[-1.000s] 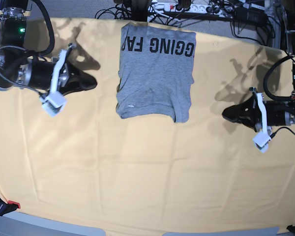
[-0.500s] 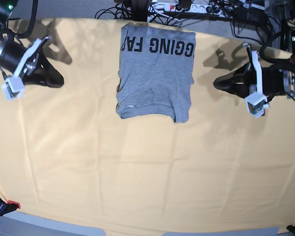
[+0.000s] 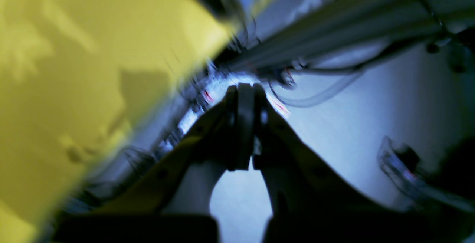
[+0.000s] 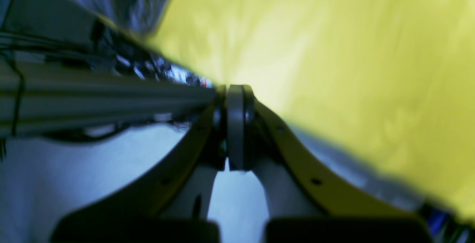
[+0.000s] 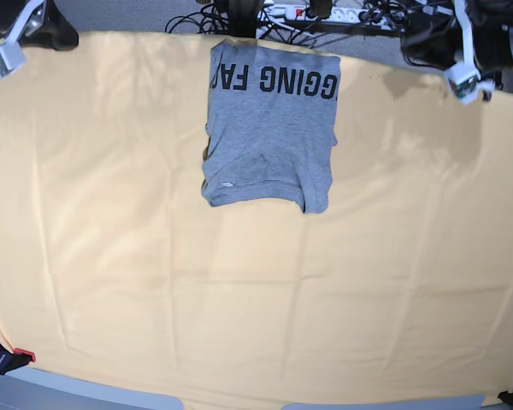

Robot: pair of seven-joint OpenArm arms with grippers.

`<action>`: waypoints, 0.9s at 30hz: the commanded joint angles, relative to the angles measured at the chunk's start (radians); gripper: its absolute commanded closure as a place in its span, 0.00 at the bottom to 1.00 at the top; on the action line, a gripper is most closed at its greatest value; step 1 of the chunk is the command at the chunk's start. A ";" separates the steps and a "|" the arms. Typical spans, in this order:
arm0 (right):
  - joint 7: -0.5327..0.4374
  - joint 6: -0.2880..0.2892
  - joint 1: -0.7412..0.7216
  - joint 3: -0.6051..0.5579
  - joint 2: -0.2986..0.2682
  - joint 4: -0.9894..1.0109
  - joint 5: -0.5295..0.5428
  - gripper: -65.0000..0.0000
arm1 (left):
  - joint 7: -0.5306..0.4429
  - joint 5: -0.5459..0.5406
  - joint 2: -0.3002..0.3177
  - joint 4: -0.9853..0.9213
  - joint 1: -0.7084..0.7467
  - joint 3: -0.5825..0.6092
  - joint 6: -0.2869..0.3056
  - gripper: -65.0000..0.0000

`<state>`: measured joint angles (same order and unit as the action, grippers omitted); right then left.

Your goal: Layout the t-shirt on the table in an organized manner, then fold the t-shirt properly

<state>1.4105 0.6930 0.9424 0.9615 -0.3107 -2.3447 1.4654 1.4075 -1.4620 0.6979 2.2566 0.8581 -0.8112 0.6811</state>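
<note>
Both arms withdrawn to far corners | left pincer (image 3: 245, 124), right pincer (image 4: 235, 124) clenched, empty | wrist views blurred

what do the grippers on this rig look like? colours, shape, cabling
Both alike. The left gripper and right gripper each have two dark, curved fingers tapering to flat black pads. In the base view each arm is black with a white bracket carrying a small boxy wrist camera. Cabling on the arms is visible now.
</note>
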 commanded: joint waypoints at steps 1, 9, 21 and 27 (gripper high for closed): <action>-0.014 0.005 0.042 0.019 0.004 -0.011 0.018 1.00 | -0.011 -0.022 -0.005 0.014 0.056 -0.032 -0.005 1.00; -0.014 0.005 0.224 -0.052 0.069 0.095 0.018 1.00 | -0.011 -0.022 -0.179 -0.024 0.311 -0.060 0.017 1.00; -0.061 0.005 -0.008 -0.475 -0.030 0.775 -0.303 1.00 | -0.147 0.300 -0.205 -0.536 0.101 0.329 0.017 1.00; -0.344 0.005 -0.193 -0.631 -0.052 1.107 -0.587 1.00 | -0.435 0.548 -0.208 -0.952 -0.113 0.526 0.017 1.00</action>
<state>1.0470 0.6941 0.7303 0.3237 -0.3511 -1.2263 0.8726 0.9642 -0.8986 0.4812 1.2926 0.7311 -0.2794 0.6941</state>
